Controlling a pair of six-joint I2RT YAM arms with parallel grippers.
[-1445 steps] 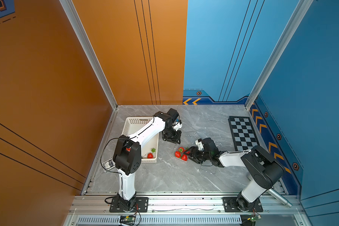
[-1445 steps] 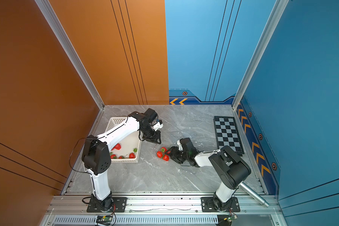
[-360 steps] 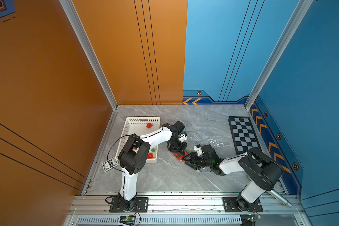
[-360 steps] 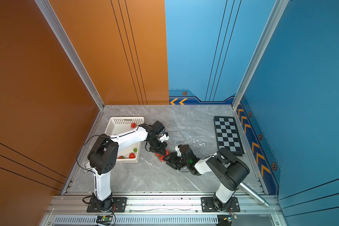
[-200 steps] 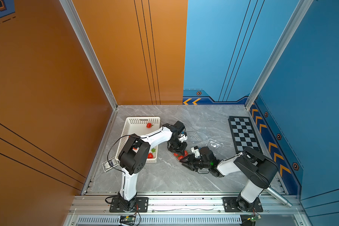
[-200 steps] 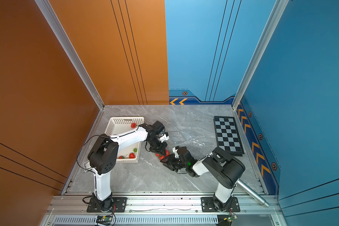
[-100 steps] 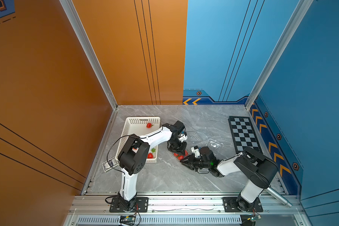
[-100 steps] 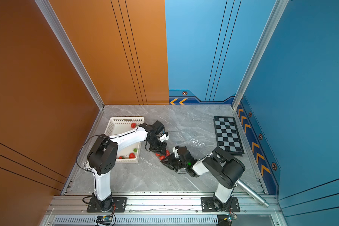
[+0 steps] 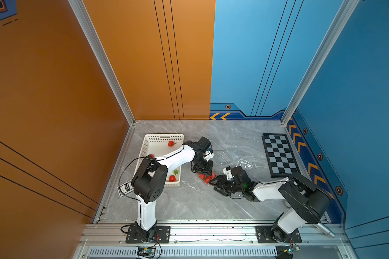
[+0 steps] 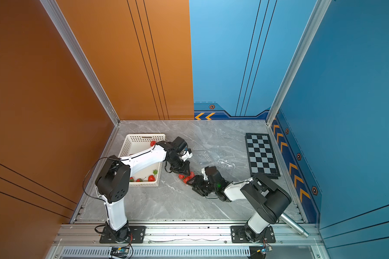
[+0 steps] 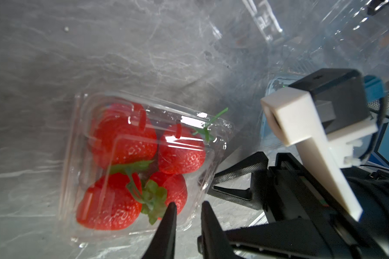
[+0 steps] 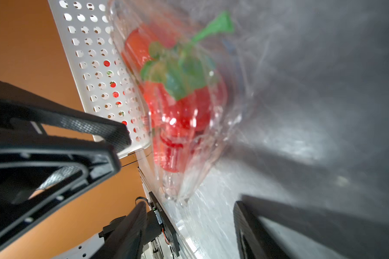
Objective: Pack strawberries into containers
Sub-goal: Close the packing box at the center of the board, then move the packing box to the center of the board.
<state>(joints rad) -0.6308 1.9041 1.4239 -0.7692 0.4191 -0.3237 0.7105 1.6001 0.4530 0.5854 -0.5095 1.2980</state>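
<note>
Top views: a clear plastic clamshell container (image 10: 187, 178) of glossy red strawberries (image 9: 208, 178) lies between the left gripper (image 9: 203, 171) and the right gripper (image 9: 214, 182), just beside both. A white perforated plastic basket (image 9: 160, 137) stands to the left of the left gripper.

Left wrist view: the left gripper (image 11: 188, 207) has its jaws slightly parted and clamps nothing. The container, lid down over four berries, sits just beneath the tips.

Right wrist view: the right gripper (image 12: 190, 203) has its jaws wide apart and empty. The container lies just ahead, blurred.
</note>
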